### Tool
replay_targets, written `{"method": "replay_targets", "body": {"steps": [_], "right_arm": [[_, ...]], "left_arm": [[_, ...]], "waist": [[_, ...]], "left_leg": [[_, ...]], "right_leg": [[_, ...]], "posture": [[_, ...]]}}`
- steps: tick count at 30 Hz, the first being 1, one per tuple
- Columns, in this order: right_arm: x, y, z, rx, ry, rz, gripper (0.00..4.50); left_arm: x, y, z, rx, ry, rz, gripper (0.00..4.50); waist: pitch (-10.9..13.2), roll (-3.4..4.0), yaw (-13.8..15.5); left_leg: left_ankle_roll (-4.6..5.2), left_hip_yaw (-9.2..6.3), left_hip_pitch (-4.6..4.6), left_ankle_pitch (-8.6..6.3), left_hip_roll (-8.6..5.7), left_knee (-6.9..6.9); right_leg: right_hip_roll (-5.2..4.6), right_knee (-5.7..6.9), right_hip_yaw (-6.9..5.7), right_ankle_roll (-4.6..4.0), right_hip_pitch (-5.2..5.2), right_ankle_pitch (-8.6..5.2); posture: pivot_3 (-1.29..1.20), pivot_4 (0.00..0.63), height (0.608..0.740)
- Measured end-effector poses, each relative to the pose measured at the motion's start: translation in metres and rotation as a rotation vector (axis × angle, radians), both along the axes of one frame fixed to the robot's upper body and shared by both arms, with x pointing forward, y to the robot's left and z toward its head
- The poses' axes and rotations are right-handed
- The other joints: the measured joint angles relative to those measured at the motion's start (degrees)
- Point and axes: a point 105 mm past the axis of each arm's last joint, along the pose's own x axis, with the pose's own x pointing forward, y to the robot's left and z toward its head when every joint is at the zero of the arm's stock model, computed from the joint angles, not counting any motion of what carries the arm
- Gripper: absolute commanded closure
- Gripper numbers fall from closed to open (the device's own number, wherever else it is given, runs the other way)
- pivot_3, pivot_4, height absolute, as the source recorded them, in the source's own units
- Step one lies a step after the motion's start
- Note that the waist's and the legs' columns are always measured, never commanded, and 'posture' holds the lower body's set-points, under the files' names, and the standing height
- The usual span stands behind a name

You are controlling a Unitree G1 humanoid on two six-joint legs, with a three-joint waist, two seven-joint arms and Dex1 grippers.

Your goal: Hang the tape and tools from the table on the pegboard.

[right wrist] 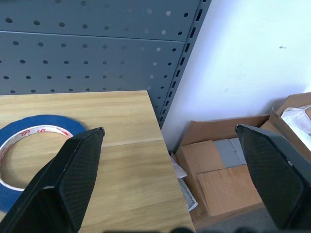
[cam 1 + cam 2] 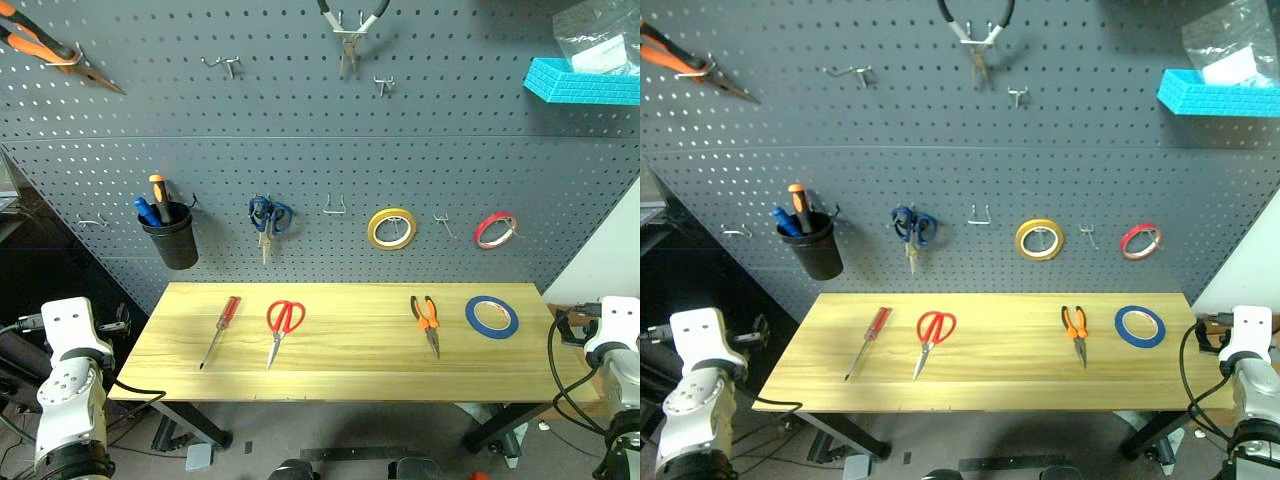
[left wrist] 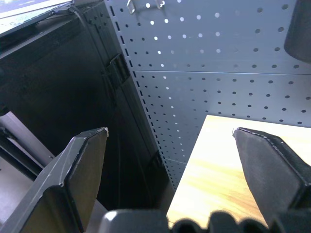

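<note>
- big dark grey perforated pegboard (image 2: pixel 320 170) already carries a black cup of screwdrivers (image 2: pixel 172 236), blue-handled scissors (image 2: pixel 268 218), yellow tape roll (image 2: pixel 391 228), thin red roll (image 2: pixel 495 229)
- light wood-plank table (image 2: pixel 350 350) holds red-handled screwdriver (image 2: pixel 220 329), red scissors (image 2: pixel 282 326), orange-black pliers (image 2: pixel 427 320), dark blue tape ring (image 2: pixel 491 316), all spaced apart
- left gripper (image 3: pixel 170 141) and right gripper (image 1: pixel 170 136) both spread wide, empty, off the table's ends

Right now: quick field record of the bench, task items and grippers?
table: holds all four task items, left to right
screwdriver: far left
red scissors: beside it
pliers: right of centre
blue tape: lying flat near the right end
pegboard: free hook between blue scissors and yellow roll
left gripper: open, empty
right gripper: open, empty
</note>
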Motion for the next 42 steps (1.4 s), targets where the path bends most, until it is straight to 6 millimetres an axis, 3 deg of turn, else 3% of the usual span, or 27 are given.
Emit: {"method": "replay_targets", "body": {"steps": [10, 14, 19, 23, 29, 30, 33, 35, 37, 42], "right_arm": [[0.001, 0.000, 0.001, -0.006, -0.008, 0.004, 0.00], [0.001, 0.002, 0.000, -0.005, -0.003, 0.015, 0.00], [0.002, 0.021, -0.001, -0.023, 0.021, 0.152, 0.00], [0.006, 0.055, -0.001, 0.014, 0.044, 0.273, 0.00], [0.007, 0.087, 0.013, 0.012, 0.080, 0.362, 0.00], [0.009, 0.092, 0.017, 0.013, 0.078, 0.379, 0.00], [0.018, 0.118, 0.030, 0.020, 0.085, 0.472, 0.00], [0.023, 0.133, 0.033, 0.032, 0.108, 0.524, 0.00], [0.030, 0.139, 0.037, 0.046, 0.123, 0.554, 0.00], [0.050, 0.136, 0.047, 0.039, 0.155, 0.563, 0.00]], "left_arm": [[0.002, -0.003, 0.004, 0.018, -0.003, -0.018, 0.08], [-0.002, -0.001, -0.005, -0.010, 0.048, 0.003, 0.08], [-0.004, -0.013, -0.010, -0.048, 0.087, -0.026, 0.08], [0.012, -0.053, -0.009, -0.054, 0.108, -0.179, 0.08], [0.049, -0.115, 0.023, -0.033, 0.036, -0.461, 0.08], [0.053, -0.125, 0.027, -0.040, 0.031, -0.507, 0.08], [0.064, -0.175, 0.042, -0.036, 0.042, -0.746, 0.08], [0.064, -0.213, 0.050, -0.047, 0.061, -0.920, 0.08], [0.059, -0.236, 0.053, -0.065, 0.091, -1.043, 0.08], [0.039, -0.268, 0.061, -0.048, 0.173, -1.302, 0.08]], "waist": [[0.0, -0.01, 0.0], [0.0, -0.01, 0.0], [0.3, -0.13, 0.0], [0.9, -0.10, 0.0], [3.6, 0.14, 0.1], [3.8, 0.18, 0.0], [5.6, 0.17, -0.3], [6.9, 0.06, -0.8], [8.2, -0.01, -1.5], [10.6, -0.05, -2.9]], "left_leg": [[0.00, 0.00, 0.00, 0.00, 0.00, 0.00], [0.01, -0.01, 0.00, 0.00, 0.00, 0.00], [0.01, -0.01, -0.03, -0.01, 0.03, 0.01], [0.03, -0.01, -0.05, -0.02, 0.08, 0.06], [0.04, 0.08, -0.50, -0.01, 0.15, 0.11], [0.04, 0.09, -0.66, -0.01, 0.16, 0.13], [0.05, 0.13, -0.85, -0.01, 0.18, 0.18], [0.07, 0.14, -0.99, -0.02, 0.20, 0.17], [0.10, 0.23, -1.06, -0.03, 0.59, 0.17], [0.08, 0.26, -1.71, -0.04, 0.74, 0.18]], "right_leg": [[0.00, -0.01, 0.00, 0.00, 0.01, 0.00], [0.00, -0.01, 0.00, 0.01, 0.00, -0.01], [0.00, -0.01, 0.00, 0.08, 0.00, -0.05], [0.00, 0.00, -0.05, 0.09, 0.04, -0.05], [0.01, 0.02, -0.07, 0.08, -0.38, 0.03], [0.02, 0.02, -0.07, 0.00, -0.52, 0.09], [0.03, 0.00, -0.08, -0.14, -0.65, 0.18], [0.03, -0.01, -0.06, -0.15, -0.81, 0.18], [0.04, 0.01, -0.05, -0.16, -0.90, 0.19], [0.13, 0.09, -0.13, -0.22, -1.56, 0.22]], "posture": [[-0.01, 0.000, 0.740], [-0.01, 0.000, 0.740], [-0.04, 0.037, 0.740], [-0.06, 0.081, 0.740], [-0.09, 0.142, 0.740], [-0.11, 0.175, 0.740], [-0.12, 0.214, 0.740], [-0.13, 0.242, 0.740], [-0.13, 0.264, 0.740], [-0.12, 0.292, 0.740]]}}
